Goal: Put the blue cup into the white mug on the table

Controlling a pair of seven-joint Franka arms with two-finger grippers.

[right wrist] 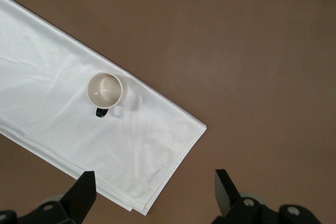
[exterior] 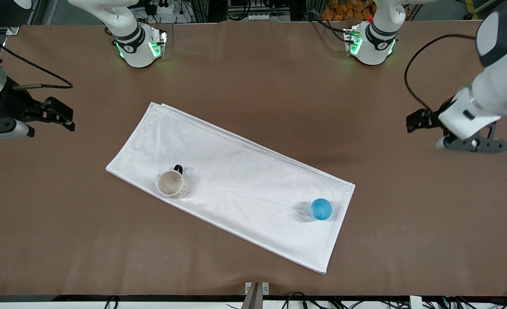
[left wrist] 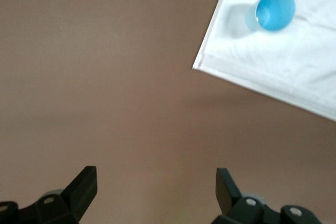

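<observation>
Blue cup point(exterior: 321, 209) and white mug point(exterior: 172, 184) upright, well apart on cloth point(exterior: 236, 171). Left gripper point(exterior: 412, 122), right gripper point(exterior: 67, 116) spread over bare desk point(exterior: 279, 77).

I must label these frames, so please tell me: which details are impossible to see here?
- White mug: underside hidden against the cloth, front view.
- Blue cup: base hidden by its own rim, seen from above.
- Left gripper and right gripper: open fingers cut off by the wrist views' edge.
</observation>
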